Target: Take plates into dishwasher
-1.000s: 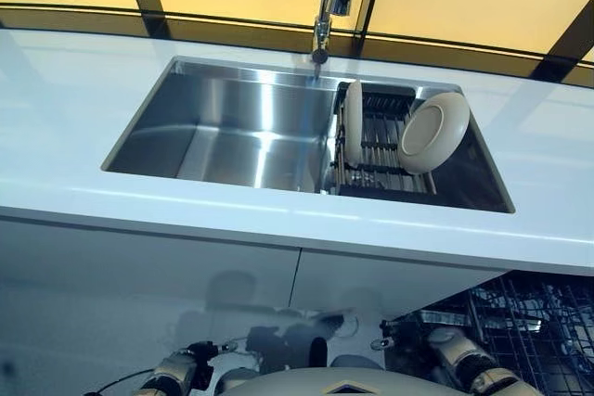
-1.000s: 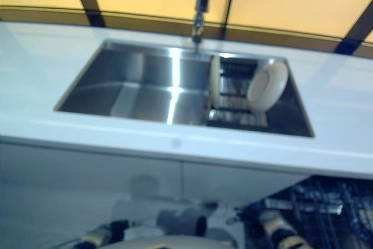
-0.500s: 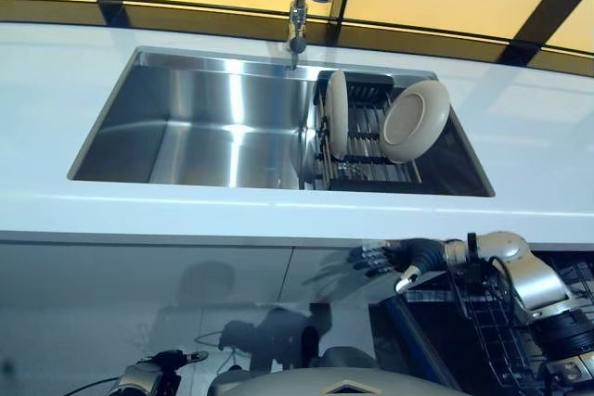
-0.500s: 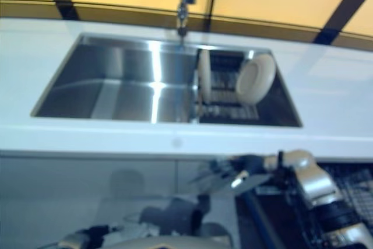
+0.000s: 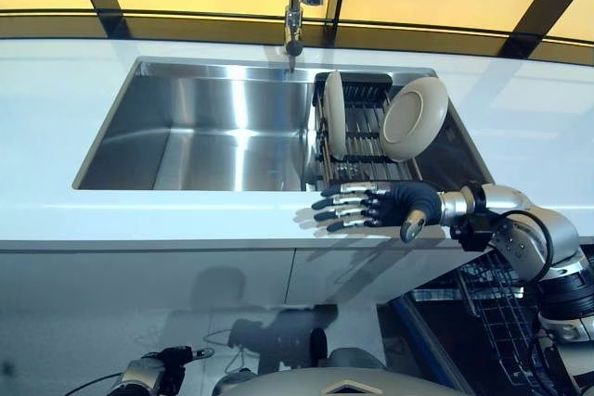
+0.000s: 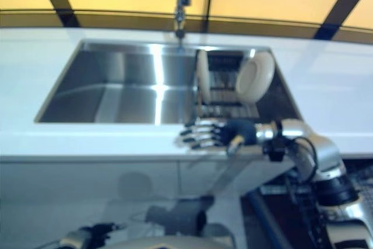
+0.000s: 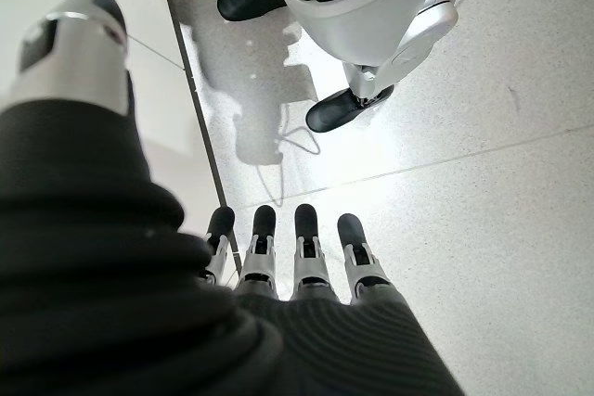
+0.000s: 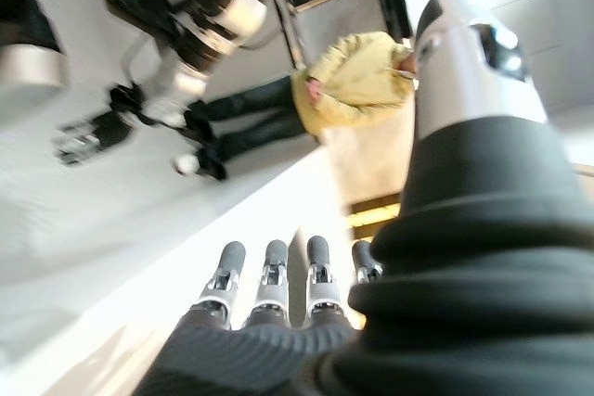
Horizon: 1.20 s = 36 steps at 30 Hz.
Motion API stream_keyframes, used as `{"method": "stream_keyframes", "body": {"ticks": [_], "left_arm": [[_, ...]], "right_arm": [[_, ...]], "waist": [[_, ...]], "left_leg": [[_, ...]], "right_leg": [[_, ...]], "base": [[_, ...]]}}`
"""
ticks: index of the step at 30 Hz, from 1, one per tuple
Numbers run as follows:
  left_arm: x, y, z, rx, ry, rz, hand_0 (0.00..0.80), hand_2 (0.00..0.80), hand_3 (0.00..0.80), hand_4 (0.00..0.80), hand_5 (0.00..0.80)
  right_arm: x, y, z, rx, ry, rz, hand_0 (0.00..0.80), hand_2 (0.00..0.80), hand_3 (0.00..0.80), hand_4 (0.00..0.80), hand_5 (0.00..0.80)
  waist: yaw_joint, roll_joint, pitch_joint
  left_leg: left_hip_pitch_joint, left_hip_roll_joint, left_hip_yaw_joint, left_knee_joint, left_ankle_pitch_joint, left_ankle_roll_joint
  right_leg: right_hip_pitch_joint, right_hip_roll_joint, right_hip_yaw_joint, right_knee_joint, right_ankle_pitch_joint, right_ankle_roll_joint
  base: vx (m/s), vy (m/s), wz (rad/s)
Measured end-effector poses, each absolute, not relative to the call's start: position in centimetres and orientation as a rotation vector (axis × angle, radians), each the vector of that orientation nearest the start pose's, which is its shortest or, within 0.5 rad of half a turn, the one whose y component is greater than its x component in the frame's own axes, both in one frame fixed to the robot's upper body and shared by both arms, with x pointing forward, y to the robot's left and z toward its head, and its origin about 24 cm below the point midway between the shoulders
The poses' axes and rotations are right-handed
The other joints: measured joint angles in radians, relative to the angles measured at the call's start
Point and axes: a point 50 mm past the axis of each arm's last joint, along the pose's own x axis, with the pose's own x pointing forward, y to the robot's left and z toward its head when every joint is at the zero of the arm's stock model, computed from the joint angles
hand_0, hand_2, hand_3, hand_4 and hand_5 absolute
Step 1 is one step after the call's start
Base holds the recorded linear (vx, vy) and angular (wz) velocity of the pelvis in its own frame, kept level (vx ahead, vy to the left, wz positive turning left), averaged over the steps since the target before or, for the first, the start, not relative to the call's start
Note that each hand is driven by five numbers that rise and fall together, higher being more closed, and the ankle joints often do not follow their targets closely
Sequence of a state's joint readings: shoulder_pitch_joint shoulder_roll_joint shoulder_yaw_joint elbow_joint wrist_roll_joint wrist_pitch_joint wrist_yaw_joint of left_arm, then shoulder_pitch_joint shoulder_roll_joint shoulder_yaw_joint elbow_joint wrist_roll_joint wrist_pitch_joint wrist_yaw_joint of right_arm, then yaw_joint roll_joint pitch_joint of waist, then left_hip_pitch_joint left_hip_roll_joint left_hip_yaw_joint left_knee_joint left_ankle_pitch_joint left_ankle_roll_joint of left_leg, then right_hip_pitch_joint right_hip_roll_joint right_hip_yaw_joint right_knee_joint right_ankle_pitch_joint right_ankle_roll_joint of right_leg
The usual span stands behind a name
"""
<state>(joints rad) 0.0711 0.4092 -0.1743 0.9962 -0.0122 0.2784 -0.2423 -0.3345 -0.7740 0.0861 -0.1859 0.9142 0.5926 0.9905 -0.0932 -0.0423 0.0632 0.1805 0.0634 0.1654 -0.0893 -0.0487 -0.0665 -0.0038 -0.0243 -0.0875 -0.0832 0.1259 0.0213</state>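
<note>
- Left eye view showed the right hand [image 5: 385,208] raised to the level of the white counter [image 5: 56,90], over its front lip just before the sink [image 5: 213,136]; half a second before it was lower, in front of the cabinet face beneath the counter, and a second before that only its forearm showed low by the dishwasher rack [image 5: 501,308].
- Its fingers [image 5: 339,208] were straight and spread, thumb apart, holding nothing; the right wrist view agreed, with the fingers [image 8: 269,275] in an even, uncurled row.
- Both plates remained in the dark drying rack [image 5: 367,141] at the right end of the sink: one plate [image 5: 334,115] stood on edge at the rack's left side, and the round plate [image 5: 415,118] leaned tilted at its right.
- The hand sat near the rack's front edge yet apart from both plates, so I judged the reach for a plate had only begun and no grasp had been made.
- The left hand [image 7: 278,257] hung low, pointing at the floor, its fingers straight and empty.
- The dishwasher rack lay open at the lower right, ready to receive; no plate could be seen in it.
- The view had also shifted between frames, so the sink's slide across the frame was the camera's doing, not the sink's.
</note>
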Motion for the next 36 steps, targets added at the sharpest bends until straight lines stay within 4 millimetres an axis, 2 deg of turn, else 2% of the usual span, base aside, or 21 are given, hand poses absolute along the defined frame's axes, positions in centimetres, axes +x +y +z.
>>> {"method": "stream_keyframes", "body": {"ticks": [2,6,7,12,14,16,17,18,21,24,26,27,28,30,31,33,34,35,36], "left_arm": [[8.2,27.8,-14.3,0.276,1.402,-0.083,0.0,0.0,0.0,0.0,0.0],[8.7,27.5,-14.3,0.273,1.391,-0.084,0.0,0.0,0.0,0.0,0.0],[8.6,27.3,-14.4,0.274,1.392,-0.079,0.0,0.0,0.0,0.0,0.0],[8.3,27.0,-14.7,0.278,1.401,-0.054,0.0,0.0,0.0,0.0,0.0],[8.0,27.0,-14.8,0.264,1.408,-0.037,0.0,0.0,0.0,0.0,0.0],[7.7,27.1,-14.9,0.247,1.417,-0.009,0.0,0.0,0.0,0.0,0.0],[7.5,27.1,-15.0,0.245,1.423,0.0,0.0,0.0,0.0,0.0,0.0],[7.5,27.1,-15.0,0.238,1.424,0.008,0.0,0.0,0.0,0.0,0.0],[7.7,26.6,-15.1,0.215,1.419,0.011,0.0,0.0,0.0,0.0,0.0],[8.8,26.6,-14.9,0.213,1.396,0.012,0.0,0.0,0.0,0.0,0.0],[9.3,26.4,-14.8,0.211,1.387,0.013,0.0,0.0,0.0,0.0,0.0],[9.4,26.2,-14.9,0.207,1.384,0.018,0.0,0.0,0.0,0.0,0.0],[9.7,26.2,-14.9,0.204,1.382,0.025,0.0,0.0,0.0,0.0,0.0],[10.3,26.2,-14.7,0.202,1.367,0.031,0.0,0.0,0.0,0.0,0.0],[10.6,26.0,-14.7,0.205,1.362,0.019,0.0,0.0,0.0,0.0,0.0],[10.6,25.6,-14.8,0.197,1.367,0.009,0.0,0.0,0.0,0.0,0.0],[10.3,25.6,-14.8,0.196,1.375,0.011,0.0,0.0,0.0,0.0,0.0],[10.0,25.6,-14.9,0.195,1.382,0.013,0.0,0.0,0.0,0.0,0.0],[10.1,25.3,-15.0,0.187,1.377,0.005,0.0,0.0,0.0,0.0,0.0]], "right_arm": [[26.5,-17.7,16.4,0.162,0.155,1.247,0.0,0.0,0.0,0.0,0.0],[28.4,-20.0,17.3,0.177,0.089,0.997,0.0,0.0,0.0,0.0,0.0],[29.0,-21.1,17.4,0.171,0.072,0.878,0.0,0.0,0.0,0.0,0.0],[30.5,-25.3,17.1,0.145,0.029,0.502,0.0,0.0,0.0,0.0,0.0],[30.8,-26.7,17.1,0.118,0.021,0.379,0.0,0.0,0.0,0.0,0.0],[30.9,-27.6,17.2,0.083,0.023,0.288,0.0,0.0,0.0,0.0,0.0],[30.9,-27.9,17.2,0.07,0.027,0.256,0.0,0.0,0.0,0.0,0.0],[30.9,-28.2,17.3,0.056,0.029,0.223,0.0,0.0,0.0,0.0,0.0],[30.8,-29.5,17.8,0.0,0.037,0.123,0.0,0.0,0.0,0.0,0.0],[30.8,-30.4,18.1,-0.038,0.044,0.054,0.0,0.0,0.0,0.0,0.0],[31.1,-30.4,18.8,-0.057,0.033,0.036,0.0,0.0,0.0,0.0,0.0],[31.6,-30.3,19.3,-0.074,0.029,0.031,0.0,0.0,0.0,0.0,0.0],[31.9,-30.3,19.7,-0.076,0.023,0.028,0.0,0.0,0.0,0.0,0.0],[32.6,-30.2,20.4,-0.087,0.016,0.022,0.0,0.0,0.0,0.0,0.0],[33.0,-30.3,20.9,-0.103,0.018,0.006,0.0,0.0,0.0,0.0,0.0],[33.2,-30.8,21.6,-0.126,0.019,-0.021,0.0,0.0,0.0,0.0,0.0],[33.1,-30.8,21.6,-0.133,0.017,-0.023,0.0,0.0,0.0,0.0,0.0],[33.1,-30.8,21.6,-0.136,0.021,-0.015,0.0,0.0,0.0,0.0,0.0],[33.1,-31.0,21.8,-0.14,0.019,-0.019,0.0,0.0,0.0,0.0,0.0]], "waist": [[-0.002,0.004,-0.008],[-0.002,0.007,-0.021],[-0.002,0.007,-0.022],[-0.02,0.007,-0.022],[-0.027,0.008,-0.021],[-0.021,0.015,-0.022],[-0.019,0.018,-0.022],[-0.017,0.019,-0.022],[-0.01,0.029,-0.025],[-0.01,0.033,-0.022],[-0.01,0.035,-0.018],[-0.006,0.034,-0.016],[0.001,0.023,-0.009],[0.017,-0.026,0.021],[0.03,-0.03,0.031],[0.031,-0.005,0.048],[0.04,0.008,0.05],[0.051,0.015,0.049],[0.059,0.051,0.052]], "left_leg": [[0.001,0.0,0.001,0.0,0.0,0.0],[0.001,0.0,0.008,0.0,0.0,0.0],[0.005,-0.001,0.013,0.002,0.0,0.0],[0.013,-0.001,0.032,0.001,-0.001,0.001],[0.017,0.001,0.061,0.002,-0.002,0.0],[0.02,0.015,0.126,0.004,-0.003,-0.004],[0.02,0.022,0.146,0.004,-0.005,-0.007],[0.021,0.027,0.157,0.004,-0.008,-0.01],[0.037,0.029,0.153,0.005,-0.014,-0.015],[0.037,0.042,0.132,0.007,-0.02,-0.019],[0.031,0.05,0.131,0.033,-0.034,-0.031],[0.017,0.053,0.126,0.092,-0.057,-0.029],[-0.006,0.05,0.103,0.156,-0.073,-0.015],[-0.115,0.029,0.031,0.339,-0.099,-0.001],[-0.143,0.023,0.016,0.339,-0.099,-0.003],[-0.16,0.04,0.021,0.257,-0.093,0.002],[-0.148,0.033,0.01,0.211,-0.055,0.0],[-0.13,0.033,0.022,0.159,-0.034,0.005],[-0.125,0.063,0.036,0.117,0.002,-0.001]], "right_leg": [[0.0,0.001,0.001,0.0,0.0,0.0],[0.0,0.002,0.008,0.0,0.001,0.001],[-0.001,0.003,0.013,0.0,0.002,0.003],[-0.002,0.004,0.025,0.0,0.005,0.007],[-0.006,0.002,0.021,-0.005,0.002,0.007],[-0.02,-0.014,-0.062,-0.004,-0.01,0.02],[-0.025,-0.016,-0.09,0.002,-0.008,0.022],[-0.03,-0.014,-0.096,0.011,-0.005,0.022],[-0.016,0.007,-0.082,-0.001,0.015,-0.002],[-0.018,0.021,-0.076,-0.001,0.014,-0.003],[-0.016,0.023,-0.072,-0.001,0.011,-0.009],[-0.014,0.023,-0.068,0.003,0.003,-0.021],[-0.014,0.017,-0.056,0.008,0.002,-0.036],[-0.005,-0.022,-0.017,-0.002,0.015,-0.053],[-0.01,-0.035,-0.011,0.0,0.019,-0.051],[-0.02,-0.023,-0.032,0.001,0.021,-0.043],[-0.022,-0.021,-0.035,0.0,0.019,-0.037],[-0.025,-0.027,-0.05,-0.007,-0.01,0.004],[-0.039,-0.018,-0.089,0.059,-0.026,0.009]], "base": [[0.009,0.011,-0.03],[0.004,-0.003,-0.01],[0.021,-0.013,-0.09],[0.027,-0.04,-0.11],[0.013,-0.092,-0.21],[0.011,-0.117,-0.46],[0.015,-0.12,-0.44],[0.027,-0.124,-0.31],[0.026,-0.111,-0.19],[0.029,-0.151,-0.12],[0.017,-0.106,-0.07],[0.023,-0.026,-0.11],[0.055,0.024,-0.1],[0.06,0.086,-0.07],[0.057,0.088,-0.09],[0.054,0.11,-0.1],[0.05,0.1,-0.32],[0.046,0.07,-0.41],[0.042,0.049,-0.2]]}}
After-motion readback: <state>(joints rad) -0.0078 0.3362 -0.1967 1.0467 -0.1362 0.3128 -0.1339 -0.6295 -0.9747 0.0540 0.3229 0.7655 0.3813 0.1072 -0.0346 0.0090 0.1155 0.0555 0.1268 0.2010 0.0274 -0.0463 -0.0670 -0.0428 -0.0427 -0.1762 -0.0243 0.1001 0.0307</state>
